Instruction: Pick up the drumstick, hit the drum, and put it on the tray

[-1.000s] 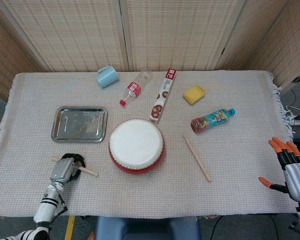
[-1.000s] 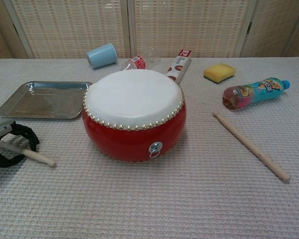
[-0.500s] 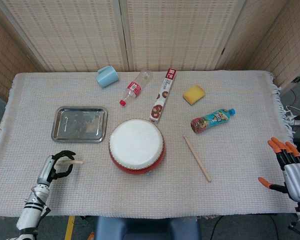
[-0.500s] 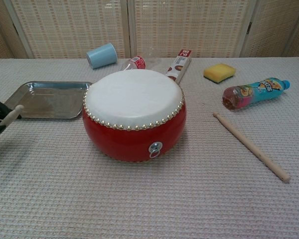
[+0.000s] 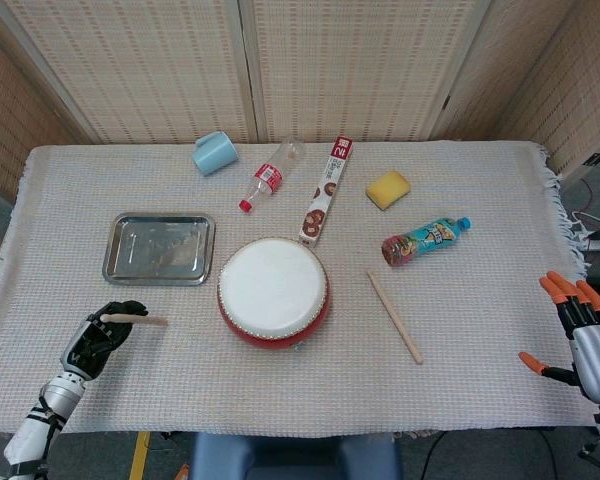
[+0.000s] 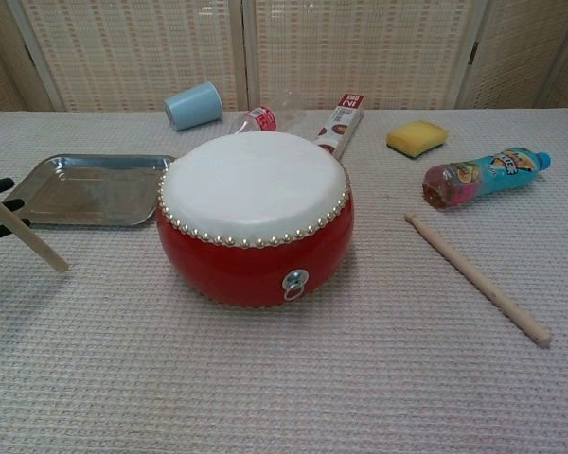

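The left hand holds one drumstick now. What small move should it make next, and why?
Probably swing the left hand rightward, toward the drum. Its fingers grip a drumstick, lifted off the cloth, whose tip points at the drum but stops well short of the white skin. The tray comes after the strike. The right hand rests open, far off.

Tray (image 5: 159, 248) was shiny metal, drumstick (image 6: 24, 231) bare matt wood, drum (image 6: 256, 219) glossy red w/ smooth white skin, tablecloth (image 5: 480, 330) rough woven.
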